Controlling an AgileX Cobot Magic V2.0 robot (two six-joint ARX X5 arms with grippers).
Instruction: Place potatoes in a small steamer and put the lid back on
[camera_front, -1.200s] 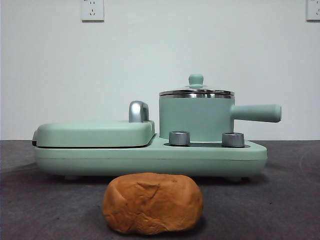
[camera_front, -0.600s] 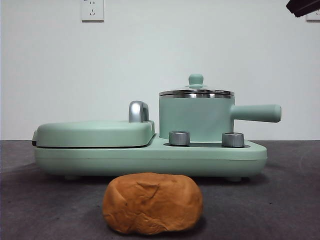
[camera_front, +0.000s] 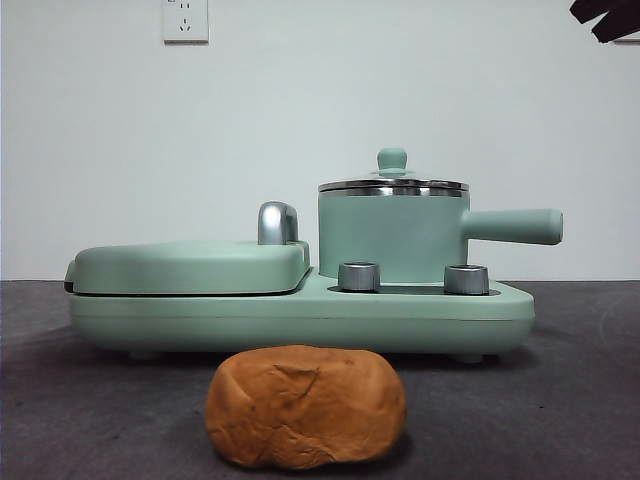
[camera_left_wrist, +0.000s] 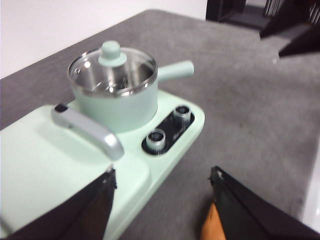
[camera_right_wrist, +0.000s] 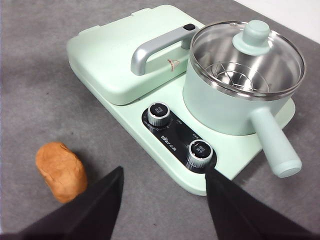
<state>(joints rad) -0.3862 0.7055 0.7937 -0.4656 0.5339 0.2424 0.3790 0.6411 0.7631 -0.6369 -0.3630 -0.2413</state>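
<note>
The potato (camera_front: 305, 407), an orange-brown wrinkled lump, lies on the grey table in front of the appliance. It also shows in the right wrist view (camera_right_wrist: 61, 171) and as an orange sliver by a jaw in the left wrist view (camera_left_wrist: 209, 227). The small steamer (camera_front: 392, 238) stands on the appliance's right side with its handle pointing right. The glass lid (camera_front: 392, 186) sits on it. The pot looks empty through the glass (camera_right_wrist: 247, 60). My left gripper (camera_left_wrist: 163, 175) is open and empty above the table, near the appliance. My right gripper (camera_right_wrist: 164, 172) is open and empty, high up, to the right of the appliance.
The mint-green griddle (camera_front: 190, 265) lies shut on the left half of the appliance, with a steel handle (camera_front: 277, 222). Two steel knobs (camera_front: 359, 276) face the front. A black arm tip (camera_front: 605, 15) shows at the top right corner. The grey table (camera_front: 560, 400) spreads around.
A black arm tip has come into the top right corner of the front view and shifted slightly. The potato, pot and lid have not moved.
</note>
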